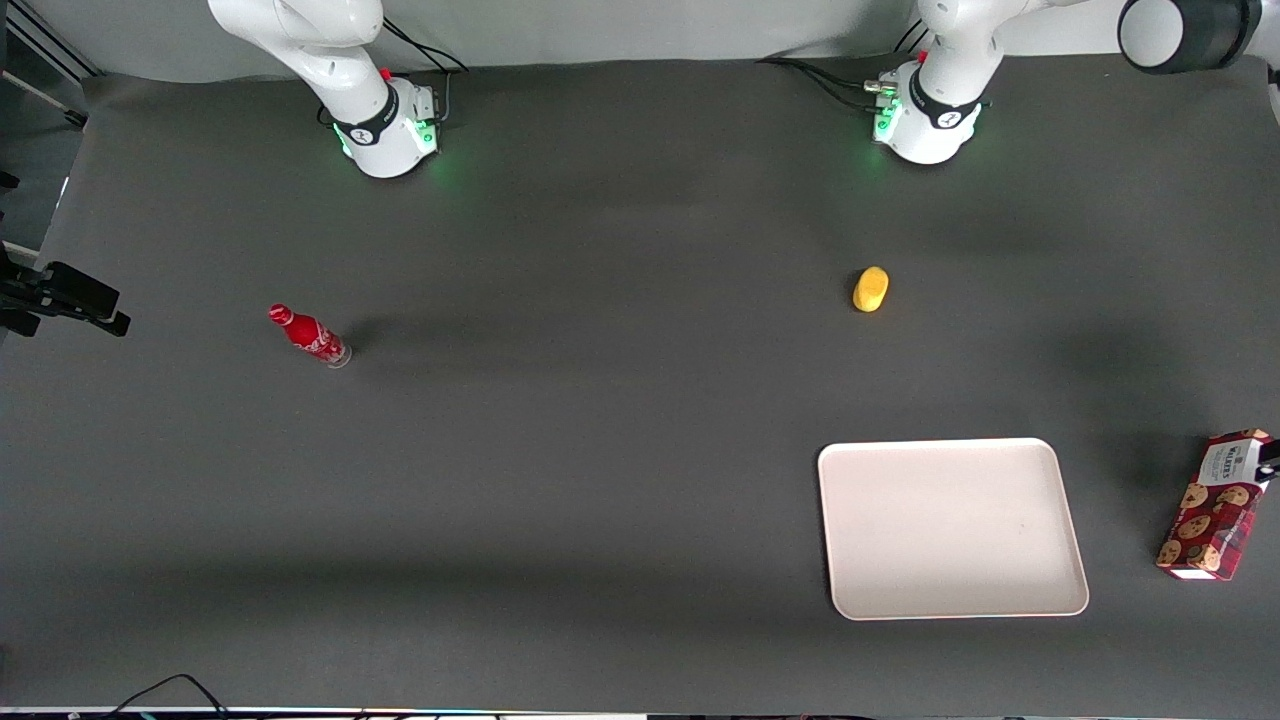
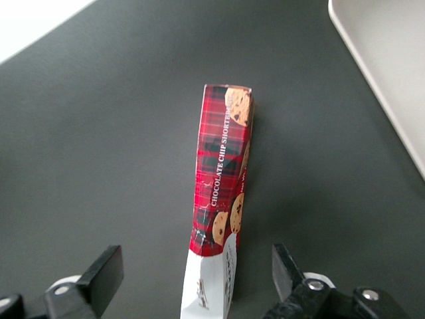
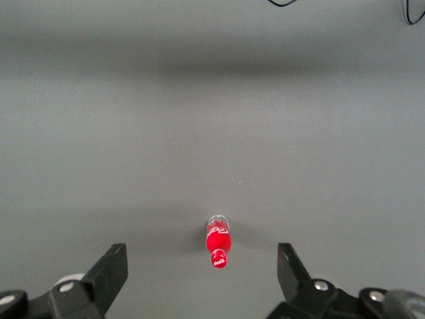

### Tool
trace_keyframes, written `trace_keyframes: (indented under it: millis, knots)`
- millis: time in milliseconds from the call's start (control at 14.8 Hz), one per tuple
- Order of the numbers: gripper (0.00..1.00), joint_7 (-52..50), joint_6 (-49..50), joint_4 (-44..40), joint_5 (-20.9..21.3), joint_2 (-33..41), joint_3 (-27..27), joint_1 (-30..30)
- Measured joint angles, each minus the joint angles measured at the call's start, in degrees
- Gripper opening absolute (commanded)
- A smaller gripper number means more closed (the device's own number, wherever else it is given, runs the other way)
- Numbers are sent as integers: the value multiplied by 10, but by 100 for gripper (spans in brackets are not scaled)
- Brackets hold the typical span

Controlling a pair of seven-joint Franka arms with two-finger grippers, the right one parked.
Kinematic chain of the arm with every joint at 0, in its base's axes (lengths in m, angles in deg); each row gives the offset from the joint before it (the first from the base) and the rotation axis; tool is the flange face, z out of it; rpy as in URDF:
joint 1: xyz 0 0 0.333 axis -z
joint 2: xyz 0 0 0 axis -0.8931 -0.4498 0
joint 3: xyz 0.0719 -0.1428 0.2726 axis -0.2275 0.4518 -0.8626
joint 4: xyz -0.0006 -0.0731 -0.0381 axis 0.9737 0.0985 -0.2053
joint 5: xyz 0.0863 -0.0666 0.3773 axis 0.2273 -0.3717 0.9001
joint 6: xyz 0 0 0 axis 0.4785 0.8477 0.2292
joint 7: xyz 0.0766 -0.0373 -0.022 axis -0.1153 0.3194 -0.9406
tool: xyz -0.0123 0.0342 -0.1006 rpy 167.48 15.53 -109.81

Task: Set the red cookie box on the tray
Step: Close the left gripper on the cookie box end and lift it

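Note:
The red cookie box (image 1: 1212, 510) lies on the dark table at the working arm's end, a short gap from the tray (image 1: 950, 527). In the left wrist view the red cookie box (image 2: 222, 186) shows its tartan side and cookie prints, with the white label end nearest the camera. My gripper (image 2: 196, 262) is open, above that label end. One finger (image 2: 106, 266) stands on each side of the box, well apart from it. In the front view only a black bit of the gripper (image 1: 1270, 465) shows, by the box's label end. The tray (image 2: 392, 60) is bare.
A yellow lump (image 1: 871, 289) lies farther from the front camera than the tray. A small red bottle (image 1: 309, 336) lies toward the parked arm's end of the table, and the right wrist view shows that bottle (image 3: 218, 242) too. The table's edge (image 2: 33, 20) runs close to the box.

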Motion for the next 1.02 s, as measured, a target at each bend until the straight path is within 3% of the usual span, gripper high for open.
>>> trace_keyframes:
  millis: [746,814,1017]
  knots:
    - [98,16,-60,-6,0,-80,-1,2]
    - [92,16,-67,-6,0,-86,-1,3]
    - [50,16,-75,-6,0,-94,-1,6]
